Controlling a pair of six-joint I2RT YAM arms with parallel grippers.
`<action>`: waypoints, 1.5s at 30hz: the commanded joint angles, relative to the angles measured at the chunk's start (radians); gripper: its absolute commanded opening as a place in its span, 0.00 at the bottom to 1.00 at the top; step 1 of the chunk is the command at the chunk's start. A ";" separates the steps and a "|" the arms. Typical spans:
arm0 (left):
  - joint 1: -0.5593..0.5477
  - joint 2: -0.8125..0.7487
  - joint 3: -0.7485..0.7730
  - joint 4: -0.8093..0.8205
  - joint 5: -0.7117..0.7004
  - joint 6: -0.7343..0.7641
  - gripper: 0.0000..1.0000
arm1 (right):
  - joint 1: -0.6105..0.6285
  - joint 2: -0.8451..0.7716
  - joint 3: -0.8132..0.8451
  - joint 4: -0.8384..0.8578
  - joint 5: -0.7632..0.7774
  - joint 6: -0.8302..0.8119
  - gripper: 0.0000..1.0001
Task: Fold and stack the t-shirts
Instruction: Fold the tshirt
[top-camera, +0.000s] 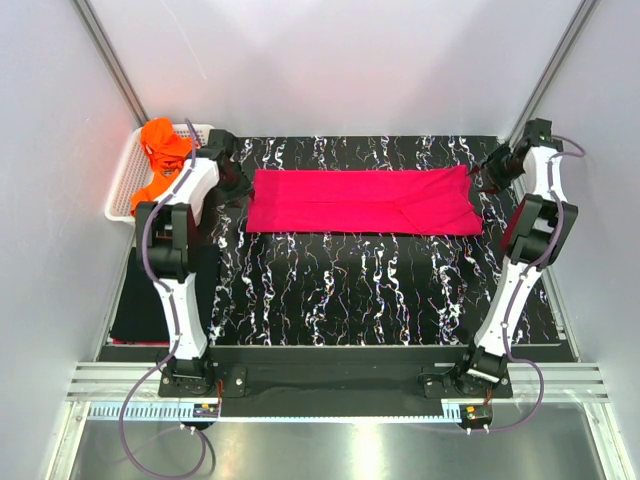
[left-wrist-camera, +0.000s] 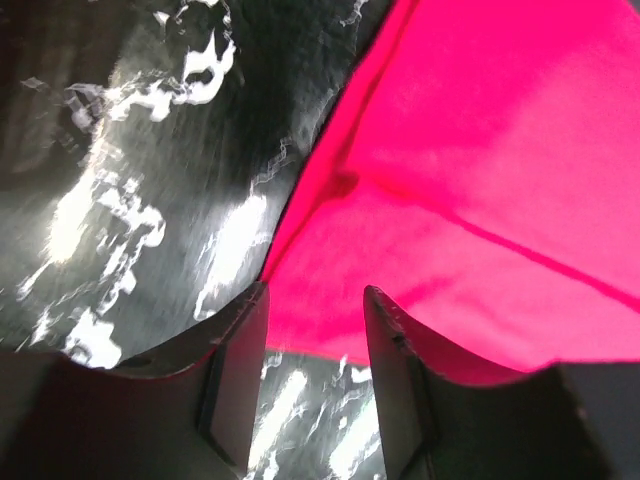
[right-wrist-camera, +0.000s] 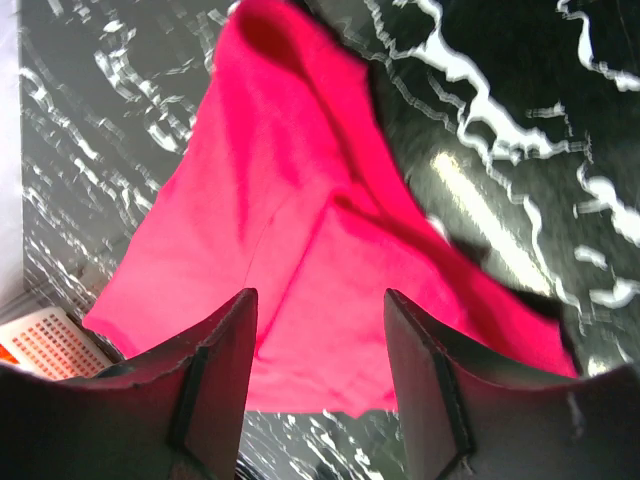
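A hot pink t-shirt (top-camera: 365, 200) lies folded into a long flat strip across the far part of the black white-veined mat (top-camera: 360, 290). My left gripper (top-camera: 238, 185) is open and empty, low at the strip's left end; in the left wrist view (left-wrist-camera: 315, 300) the pink cloth (left-wrist-camera: 480, 170) lies just ahead of the fingers. My right gripper (top-camera: 487, 175) is open and empty at the strip's right end, with the pink cloth (right-wrist-camera: 300, 260) between and beyond its fingers (right-wrist-camera: 320, 300). Orange t-shirts (top-camera: 163, 150) are bunched in the basket. A black folded shirt (top-camera: 135, 310) lies left of the mat.
The white lattice basket (top-camera: 125, 185) stands at the far left corner, close to my left arm; a bit of it shows in the right wrist view (right-wrist-camera: 40, 345). Grey walls close in the left, right and far sides. A metal rail (top-camera: 330, 385) runs along the near edge.
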 joint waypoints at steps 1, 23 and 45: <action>-0.016 -0.166 -0.044 0.033 0.002 0.072 0.45 | 0.034 -0.155 0.003 -0.050 0.018 -0.056 0.61; -0.091 0.024 -0.137 0.111 0.184 0.089 0.36 | 0.444 -0.237 -0.483 0.264 -0.025 0.030 0.00; -0.072 -0.014 -0.229 0.105 0.194 0.095 0.34 | 0.444 -0.172 -0.488 0.376 0.131 0.145 0.00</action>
